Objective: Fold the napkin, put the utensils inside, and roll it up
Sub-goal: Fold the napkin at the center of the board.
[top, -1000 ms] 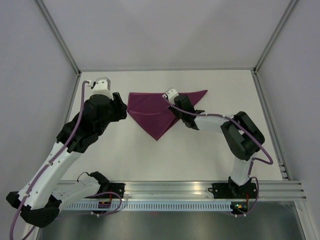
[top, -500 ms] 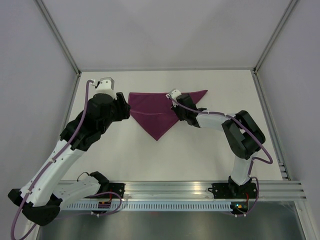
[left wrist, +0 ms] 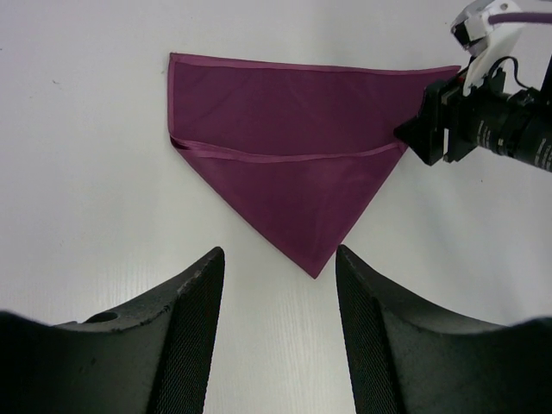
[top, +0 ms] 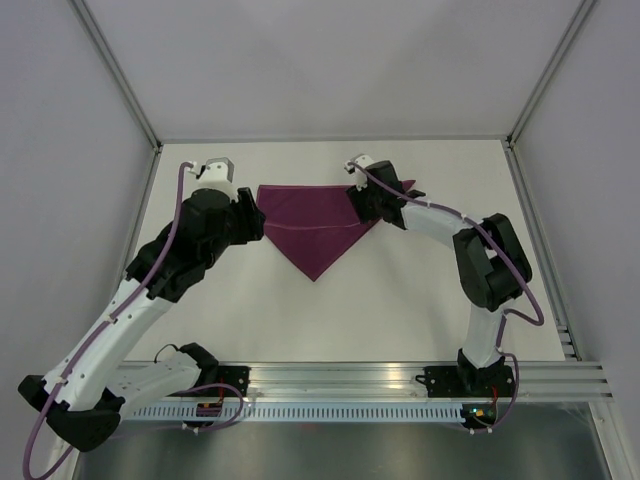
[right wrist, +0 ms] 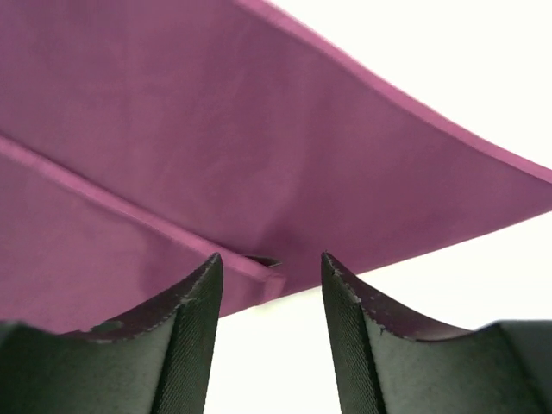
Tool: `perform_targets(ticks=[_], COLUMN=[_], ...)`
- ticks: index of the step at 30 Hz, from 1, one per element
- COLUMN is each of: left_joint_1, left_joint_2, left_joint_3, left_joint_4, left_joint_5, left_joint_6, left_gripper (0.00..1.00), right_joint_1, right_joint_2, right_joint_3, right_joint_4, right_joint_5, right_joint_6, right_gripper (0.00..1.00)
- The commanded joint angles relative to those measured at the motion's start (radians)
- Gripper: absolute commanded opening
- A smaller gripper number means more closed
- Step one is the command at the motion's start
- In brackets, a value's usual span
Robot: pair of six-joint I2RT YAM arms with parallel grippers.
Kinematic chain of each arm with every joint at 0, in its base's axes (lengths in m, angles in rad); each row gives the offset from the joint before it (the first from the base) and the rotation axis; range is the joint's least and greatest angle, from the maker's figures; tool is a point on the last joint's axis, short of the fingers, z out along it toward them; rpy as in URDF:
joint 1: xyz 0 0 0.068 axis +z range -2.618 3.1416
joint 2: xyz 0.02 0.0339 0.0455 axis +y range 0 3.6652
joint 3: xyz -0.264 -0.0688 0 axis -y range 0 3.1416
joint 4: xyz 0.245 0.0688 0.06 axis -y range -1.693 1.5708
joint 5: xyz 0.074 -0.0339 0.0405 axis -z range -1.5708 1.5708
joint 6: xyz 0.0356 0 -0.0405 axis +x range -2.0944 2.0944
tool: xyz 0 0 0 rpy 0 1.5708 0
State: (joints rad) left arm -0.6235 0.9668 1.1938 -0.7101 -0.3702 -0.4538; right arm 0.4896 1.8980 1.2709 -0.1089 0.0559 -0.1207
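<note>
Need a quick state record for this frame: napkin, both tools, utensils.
napkin: folded into a four-sided shape, flat on the table, point toward the arms
left tool: open, empty, by the napkin's left corner
right tool: open, over the napkin's right edge, not gripping it
utensils: not in view
task stage: fold made; nothing placed or rolled yet

Napkin: thin cloth, magenta, smooth, faint sheen, stitched hem.
Surface: white, matt, smooth.
Left tool: dark matt plastic, finely textured inner faces.
Right tool: same plastic, edges scuffed.
Rail: bare brushed metal.
</note>
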Motion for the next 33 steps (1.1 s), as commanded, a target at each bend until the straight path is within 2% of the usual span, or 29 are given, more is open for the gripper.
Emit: perform_targets(ticks=[1,9,12,21,33], left_joint_1=[0.001,0.002,0.001,0.001,0.001], left_joint_2=[-0.002,0.012,0.023,0.021,0.019], left_joint_3=[-0.005,-0.036,-0.042,-0.043,-0.046], left_joint_4=[0.055,0.110,0.121,0.126,0.124], left_joint_5=[0.025,0.050,0.057,0.063,0.066], left_joint_6=[0.041,0.044,0.044,0.049,0.043], left_gripper=[0.60,0.61,0.61,0.61,0.61], right_joint_1=[-0.095,-0.382,-0.439,-0.522,-0.523], right_joint_2=[0.022,0.147,0.197,0.332,0.429], right_joint_3=[0.090,0.255,0.286,0.369,0.455], right_joint_4=[-0.097,-0.209,-0.209,-0.183,-0.163], right_joint_5=[-0.097,-0.329,-0.379,-0.513,-0.515], right_joint_6=[0.059,0.235,0.268,0.406,0.504], right_gripper=[0.56,0.59,0.61,0.66,0.62])
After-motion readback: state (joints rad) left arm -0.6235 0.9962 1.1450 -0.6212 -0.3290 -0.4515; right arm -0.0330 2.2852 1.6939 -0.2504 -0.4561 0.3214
